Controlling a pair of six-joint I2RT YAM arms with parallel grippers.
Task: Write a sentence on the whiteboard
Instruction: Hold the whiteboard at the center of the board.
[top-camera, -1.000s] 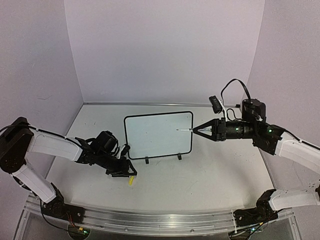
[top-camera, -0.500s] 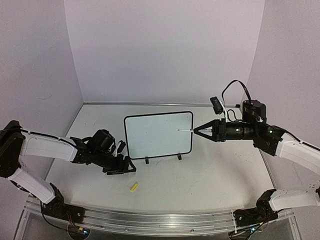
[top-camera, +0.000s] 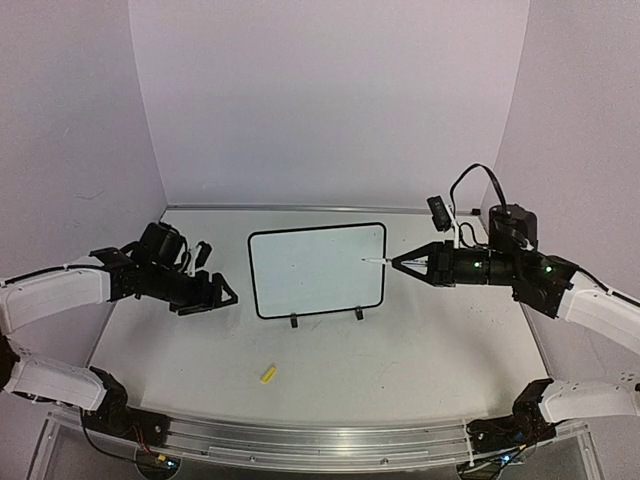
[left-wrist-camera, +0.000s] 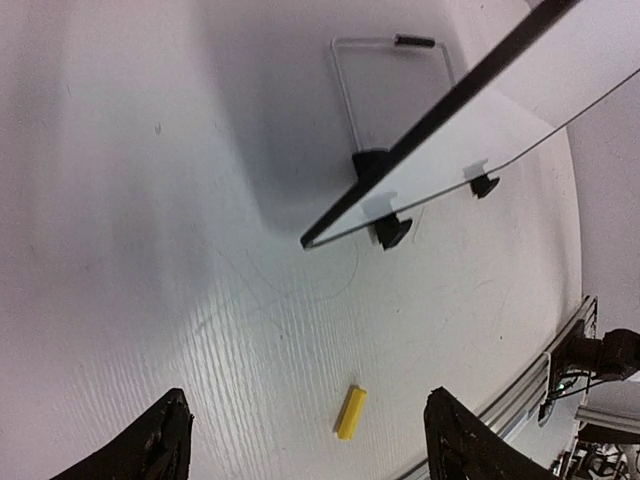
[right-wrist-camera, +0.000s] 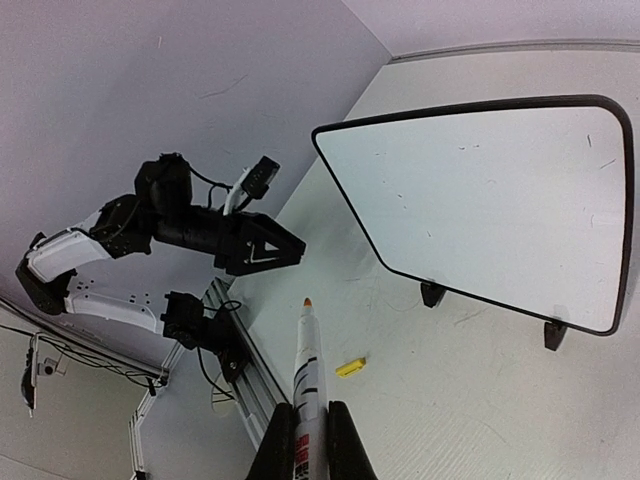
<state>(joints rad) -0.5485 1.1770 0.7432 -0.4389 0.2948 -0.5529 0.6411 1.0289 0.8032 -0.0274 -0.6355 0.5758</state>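
Small yellow cap (top-camera: 268, 374) lies near the bench's (top-camera: 420, 350) front edge.
Behind, the black-framed white whiteboard (top-camera: 317, 268) stands mid-bench; left gripper (top-camera: 212, 297) spread, empty, off its left edge; right gripper (top-camera: 397, 263) pinches a white marker (top-camera: 375, 261) at its right edge.

The right hand (top-camera: 394, 263) pinches a marker (top-camera: 373, 261) aimed at the whiteboard (top-camera: 315, 270); the left hand (top-camera: 213, 298) hovers beside it.

Top external: sitting high behind the arm bases, facing 12 o'clock, taking in the whole bench (top-camera: 430, 350) from afar.
Left wrist: looking down past the left fingers (left-wrist-camera: 160, 450) toward 3 o'clock, catching the whiteboard (left-wrist-camera: 480, 130) nearly edge-on.
Right wrist: facing 9 o'clock along the marker (right-wrist-camera: 305, 370), viewing the whiteboard's face from nearby.
Shared: all three are showing the whiteboard and the yellow piece (top-camera: 267, 374).
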